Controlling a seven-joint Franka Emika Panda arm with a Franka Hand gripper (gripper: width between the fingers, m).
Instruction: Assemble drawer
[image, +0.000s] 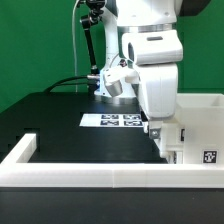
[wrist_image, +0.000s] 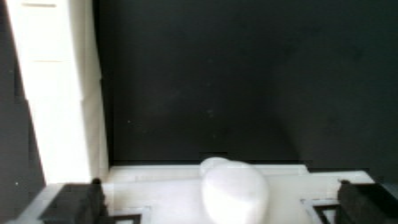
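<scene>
A white drawer part (image: 196, 122) lies on the black table at the exterior view's right, with a marker tag on its side. My gripper (image: 166, 138) hangs low over that part's left end. In the wrist view the white part (wrist_image: 169, 190) has a rounded white knob (wrist_image: 231, 190) and lies between my two dark fingers (wrist_image: 71, 203). The fingers stand wide apart at either side of it, so the gripper (wrist_image: 217, 205) is open around the part. I cannot tell whether the pads touch it.
A white rim (image: 70, 173) borders the table along the front and left; it shows as a white bar in the wrist view (wrist_image: 54, 90). The marker board (image: 114, 121) lies behind the gripper. Black table surface (wrist_image: 231, 80) stretches beyond the part.
</scene>
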